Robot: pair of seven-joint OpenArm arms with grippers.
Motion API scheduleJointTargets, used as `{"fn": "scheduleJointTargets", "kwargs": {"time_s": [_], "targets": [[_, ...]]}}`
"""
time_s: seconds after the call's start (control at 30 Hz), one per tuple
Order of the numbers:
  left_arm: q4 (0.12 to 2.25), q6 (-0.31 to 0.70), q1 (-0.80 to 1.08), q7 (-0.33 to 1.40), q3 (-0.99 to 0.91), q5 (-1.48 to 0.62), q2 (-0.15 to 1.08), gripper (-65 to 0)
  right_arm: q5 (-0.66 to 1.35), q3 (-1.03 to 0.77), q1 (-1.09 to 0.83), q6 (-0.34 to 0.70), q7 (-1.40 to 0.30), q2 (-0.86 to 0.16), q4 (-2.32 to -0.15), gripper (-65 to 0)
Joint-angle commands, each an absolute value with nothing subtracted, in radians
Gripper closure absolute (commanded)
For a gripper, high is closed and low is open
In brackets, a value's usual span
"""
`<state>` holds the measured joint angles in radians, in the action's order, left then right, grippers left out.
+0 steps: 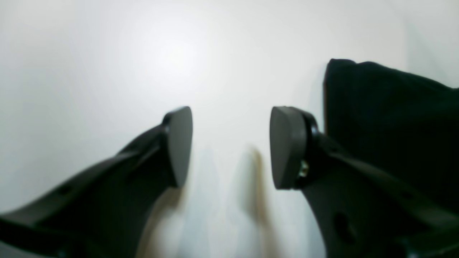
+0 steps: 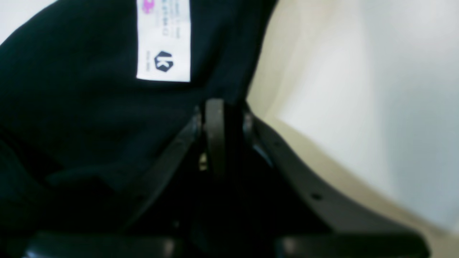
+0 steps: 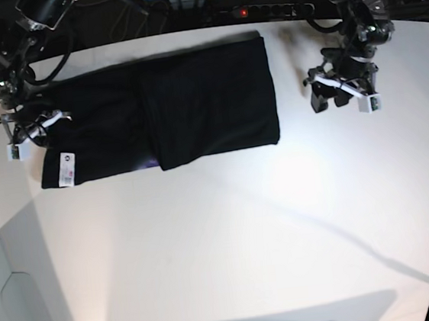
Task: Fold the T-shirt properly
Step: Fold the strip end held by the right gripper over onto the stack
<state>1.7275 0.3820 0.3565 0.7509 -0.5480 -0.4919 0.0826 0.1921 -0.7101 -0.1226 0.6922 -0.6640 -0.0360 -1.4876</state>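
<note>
T-shirt [image 3: 193, 101]: lying on white counter [image 3: 231, 243]. Right hand [image 2: 224, 118]: pinching its hem beside label [image 2: 164, 43]. Left hand [image 1: 231, 147]: hovering agape, empty.

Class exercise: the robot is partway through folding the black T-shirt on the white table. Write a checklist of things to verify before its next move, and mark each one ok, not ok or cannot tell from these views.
1. Right gripper shut on the T-shirt: ok; its jaws are together with black cloth between them at the shirt's edge.
2. Left gripper free: ok; jaws apart, nothing between them.
3. Left gripper clear of the cloth: ok; in the base view it sits beside the shirt's far end, apart from it.
4. White label near the gripped end: ok.
5. Shirt lies flat: not ok; one layer overlaps the middle unevenly.
6. How many layers the right gripper pinches: cannot tell.
</note>
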Motion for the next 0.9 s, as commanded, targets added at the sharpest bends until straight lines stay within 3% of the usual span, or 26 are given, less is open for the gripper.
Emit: {"fn": "scheduleJointTargets", "kwargs": {"time_s": [0.0, 0.37, 0.87], "targets": [[1.744, 0.387, 0.352, 0.73, -0.55, -0.507, 0.09, -33.5, 0.15, -0.71, -0.133, 0.698, -0.722, -0.038, -1.489, 0.0], [1.701, 0.384, 0.351, 0.727, -0.55, -0.512, 0.09, -33.5, 0.153, -0.699, -0.191, 0.698, -0.727, 0.048, -1.784, 0.0], [1.646, 0.38, 0.309, 0.72, -0.394, -0.503, 0.088, -33.4, 0.153, -0.41, -0.311, 0.698, -0.727, 0.142, -2.003, 0.0]]}}
